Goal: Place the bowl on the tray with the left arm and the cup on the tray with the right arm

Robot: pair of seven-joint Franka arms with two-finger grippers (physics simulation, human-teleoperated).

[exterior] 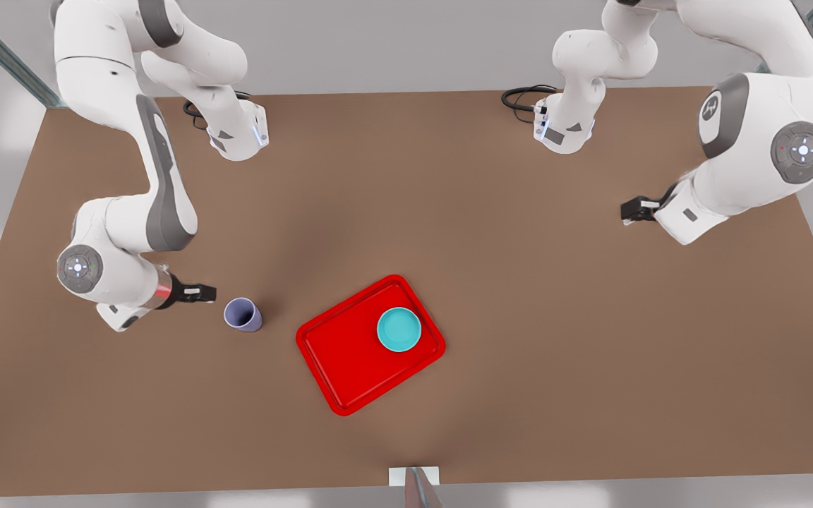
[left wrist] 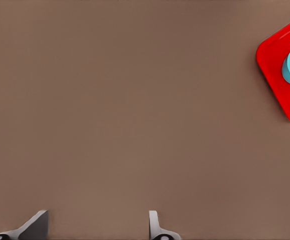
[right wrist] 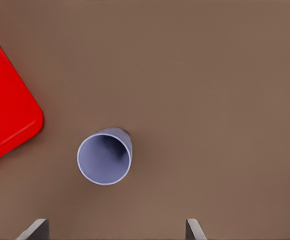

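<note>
You are seeing the bowl [exterior: 399, 329] sitting on the tray [exterior: 339, 353], the left tool [exterior: 634, 210] waiting open and empty, and the right tool [exterior: 198, 292] hovering open beside the cup [exterior: 243, 314], not yet gripping.

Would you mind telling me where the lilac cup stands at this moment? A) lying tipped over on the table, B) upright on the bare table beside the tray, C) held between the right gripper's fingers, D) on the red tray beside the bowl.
B: the cup stands upright on the table, apart from the tray that holds the bowl, with the open right gripper just short of it.
</note>
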